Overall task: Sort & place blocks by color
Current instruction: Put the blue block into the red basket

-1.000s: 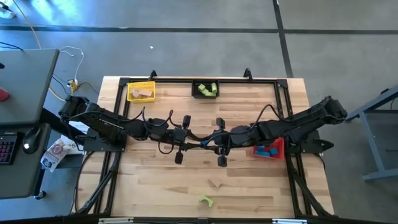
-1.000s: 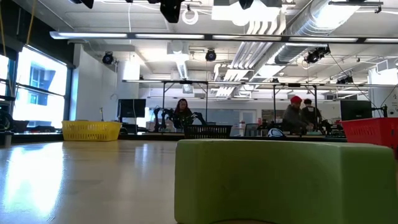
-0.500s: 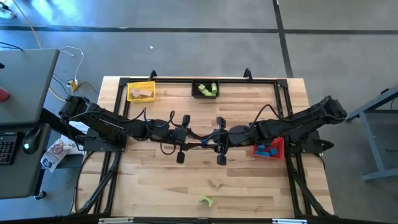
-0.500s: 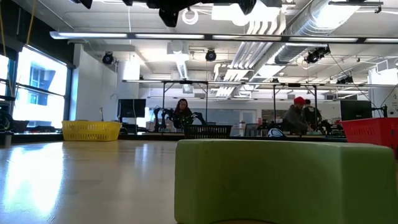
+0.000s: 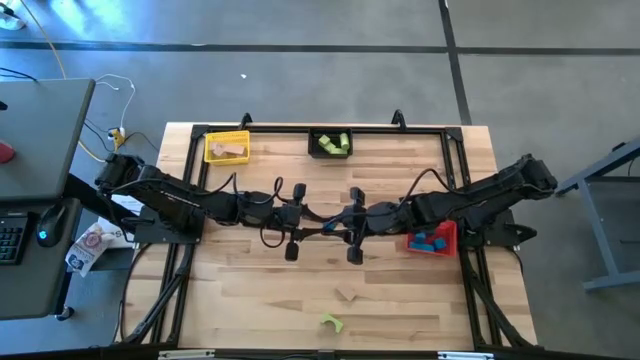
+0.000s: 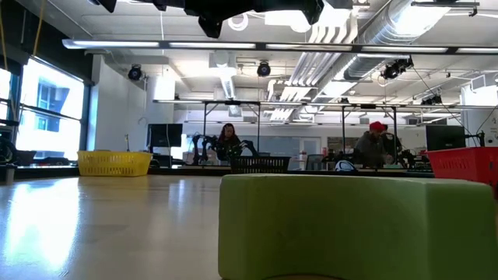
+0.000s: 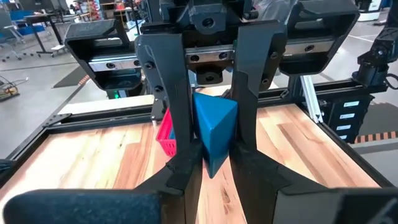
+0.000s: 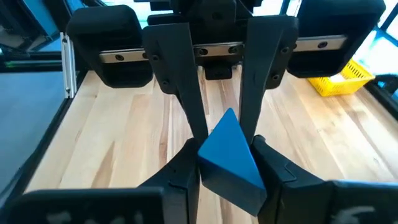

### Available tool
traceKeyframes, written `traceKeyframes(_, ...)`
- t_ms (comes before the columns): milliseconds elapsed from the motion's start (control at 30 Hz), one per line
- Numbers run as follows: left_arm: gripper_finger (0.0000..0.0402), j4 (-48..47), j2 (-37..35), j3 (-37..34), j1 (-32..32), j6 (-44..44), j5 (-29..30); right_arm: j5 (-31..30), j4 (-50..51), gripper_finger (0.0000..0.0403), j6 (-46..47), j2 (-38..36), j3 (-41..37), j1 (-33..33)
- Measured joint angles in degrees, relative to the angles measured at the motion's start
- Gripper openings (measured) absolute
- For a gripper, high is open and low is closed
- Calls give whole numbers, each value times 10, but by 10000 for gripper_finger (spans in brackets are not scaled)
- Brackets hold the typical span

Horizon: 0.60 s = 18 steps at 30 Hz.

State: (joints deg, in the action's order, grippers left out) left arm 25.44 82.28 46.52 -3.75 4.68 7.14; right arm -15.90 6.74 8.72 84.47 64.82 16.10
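Observation:
A blue wedge-shaped block (image 7: 214, 134) (image 8: 230, 158) hangs in the air above the table's middle, between my two grippers, which meet nose to nose. My left gripper (image 7: 214, 165) (image 5: 312, 229) comes from the table's left and my right gripper (image 8: 227, 152) (image 5: 340, 230) from its right. Both are shut on the block. A light green block (image 5: 331, 322) (image 6: 350, 225) lies flat near the table's near edge. A tan block (image 5: 346, 295) lies just beyond it. My left gripper pinches the blue block's narrow end (image 7: 211, 163) between its two fingers, coming level from the table's left. The block is lifted clear of the table. My right gripper pinches the block's wider part (image 8: 208, 163) between its two fingers, level from the table's right, opposite the left fingers.
Along the far edge stand a yellow bin (image 5: 226, 147) with tan blocks and a black bin (image 5: 330, 143) with green blocks. A red bin (image 5: 432, 240) with blue blocks sits under the right arm. Bare wood lies between the arms and the near edge. People stand in the room beyond.
The two grippers have drawn slightly closer to each other above the table's middle, and in the low view their dark shapes reach further into the picture from above.

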Motion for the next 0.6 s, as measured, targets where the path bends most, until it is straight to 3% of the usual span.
traceKeyframes(400, 95, -18, -1, -2, -1, 4, -4, 11, 27, 80, 48, -7, 0, 22)
traceKeyframes(600, 122, -23, -1, -3, 0, 1, 13, 1, 61, 65, 68, -17, 0, 37)
